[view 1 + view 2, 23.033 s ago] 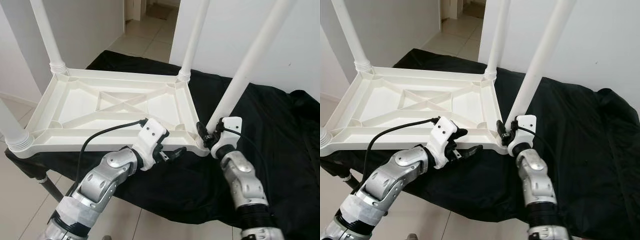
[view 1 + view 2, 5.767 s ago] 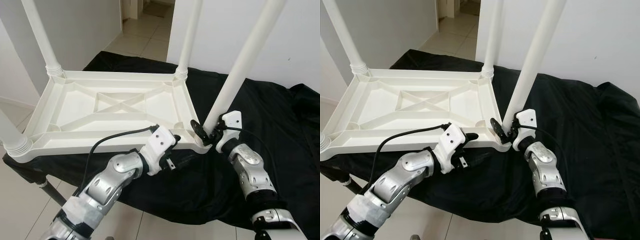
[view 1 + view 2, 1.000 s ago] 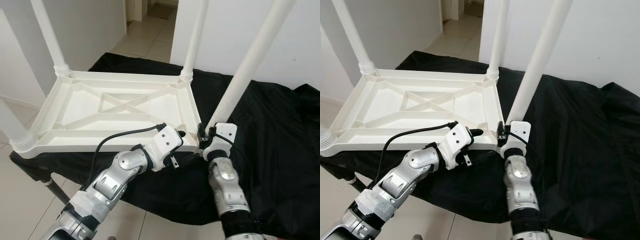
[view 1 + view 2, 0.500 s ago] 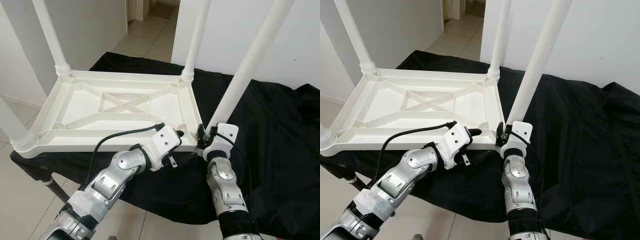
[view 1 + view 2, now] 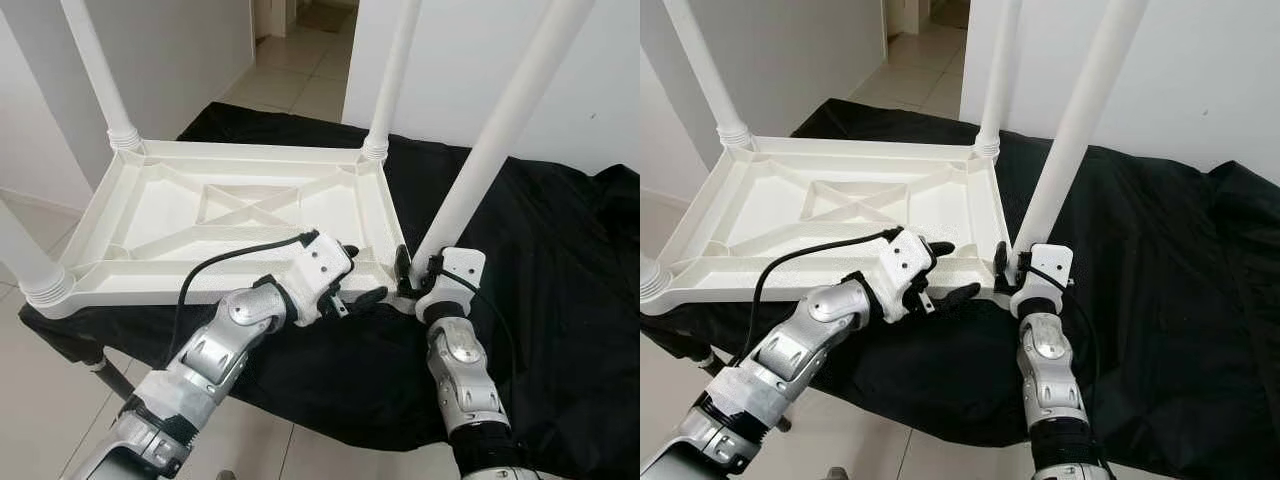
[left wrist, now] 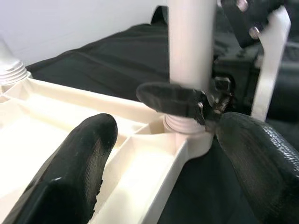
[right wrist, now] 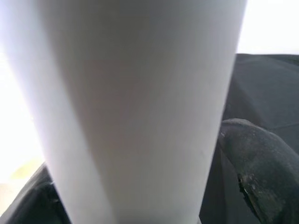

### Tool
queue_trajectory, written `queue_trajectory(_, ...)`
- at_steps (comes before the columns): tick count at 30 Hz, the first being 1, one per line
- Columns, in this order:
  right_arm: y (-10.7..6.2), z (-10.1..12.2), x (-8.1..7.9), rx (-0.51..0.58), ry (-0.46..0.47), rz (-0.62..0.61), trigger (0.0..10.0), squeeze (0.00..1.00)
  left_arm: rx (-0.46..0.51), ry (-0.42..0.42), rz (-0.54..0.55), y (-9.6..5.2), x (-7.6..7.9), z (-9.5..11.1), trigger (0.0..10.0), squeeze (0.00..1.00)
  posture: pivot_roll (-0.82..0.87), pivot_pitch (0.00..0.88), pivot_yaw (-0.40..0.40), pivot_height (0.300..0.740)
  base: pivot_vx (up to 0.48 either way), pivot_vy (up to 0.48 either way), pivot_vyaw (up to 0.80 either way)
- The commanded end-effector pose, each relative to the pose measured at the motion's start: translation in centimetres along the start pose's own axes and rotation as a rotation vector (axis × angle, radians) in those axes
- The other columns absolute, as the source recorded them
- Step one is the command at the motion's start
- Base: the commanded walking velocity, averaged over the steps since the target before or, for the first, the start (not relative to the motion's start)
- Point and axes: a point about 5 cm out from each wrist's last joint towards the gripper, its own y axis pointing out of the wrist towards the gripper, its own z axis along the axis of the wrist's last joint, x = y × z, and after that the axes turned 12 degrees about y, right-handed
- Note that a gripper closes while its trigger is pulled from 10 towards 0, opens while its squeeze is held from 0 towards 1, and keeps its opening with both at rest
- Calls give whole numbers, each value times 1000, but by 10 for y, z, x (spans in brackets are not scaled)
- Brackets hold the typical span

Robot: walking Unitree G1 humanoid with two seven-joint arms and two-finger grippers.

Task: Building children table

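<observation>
The upturned white table (image 5: 230, 215) lay on the black cloth (image 5: 560, 260), light, stiff, slick plastic, best gripped at rim or leg base. At four o'clock the leg (image 5: 480, 170) sat between the right gripper's open fingers. The left gripper (image 5: 352, 278), spread open, straddled the rim, having lifted since a second ago.

2 silver jointed arms, white wrist housings, black fingers (image 6: 79, 163), a black cable, perhaps taped forearm.
</observation>
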Motion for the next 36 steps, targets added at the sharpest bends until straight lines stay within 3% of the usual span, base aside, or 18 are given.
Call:
queue_trajectory(1,-1,-1,3,2,-6,0,10000,0,-1,-13,-18,1,1,-1,10000,0,-23,0,-49,740,0,0,0)
queue_trajectory(5,-3,-2,-1,7,9,39,10000,0,-1,-27,12,-1,3,-2,10000,0,-23,0,-50,740,0,0,0)
queue_trajectory(8,-5,-2,-2,21,-45,65,10000,0,-11,-59,33,-4,4,-5,10000,0,-23,0,-53,740,0,0,0)
queue_trajectory(14,-4,-3,2,-10,7,150,10000,0,-1,-51,45,-6,3,-5,10000,0,-28,0,-53,740,0,0,0)
queue_trajectory(23,4,0,6,-51,-20,290,10000,0,18,-50,-17,-7,5,-6,10000,0,-32,0,-62,740,0,0,0)
queue_trajectory(28,13,15,8,-39,-71,429,10000,0,28,-51,-45,-7,5,-3,10000,0,-33,0,-66,740,0,0,0)
queue_trajectory(36,21,22,12,-62,-98,526,10000,0,34,-47,-56,-5,6,-1,10000,0,-31,0,-63,740,0,0,0)
